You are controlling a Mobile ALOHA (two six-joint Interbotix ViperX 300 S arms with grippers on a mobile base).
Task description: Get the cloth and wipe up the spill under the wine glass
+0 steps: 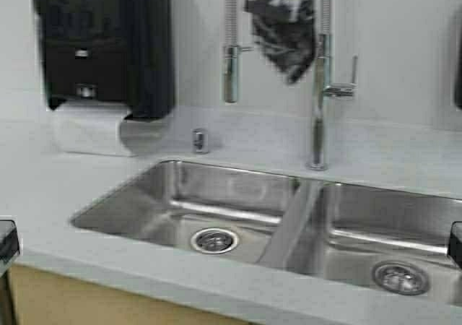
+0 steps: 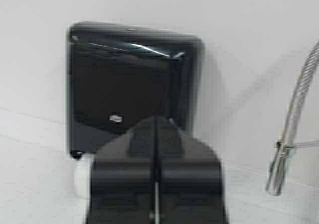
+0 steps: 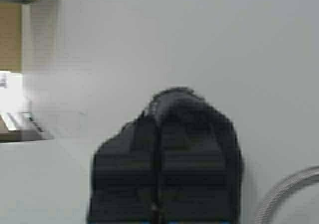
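High view shows you the cloth (image 1: 283, 23) hanging by the faucet (image 1: 318, 108), held by the right claw. Left claw (image 2: 156, 134) and right claw (image 3: 160, 115) are both pressed together, only the left one empty. No wine glass or spill shows; the wiping remains.

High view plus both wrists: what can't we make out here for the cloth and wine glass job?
- Wine glass and spill: in no view.
- Cloth: hangs from the right gripper; its upper part is cut by the high view's top edge.
- Left gripper and right gripper, both shut: outside the high view.
- Right sink basin: cut by the right edge.
- Towel dispenser: top cut off.
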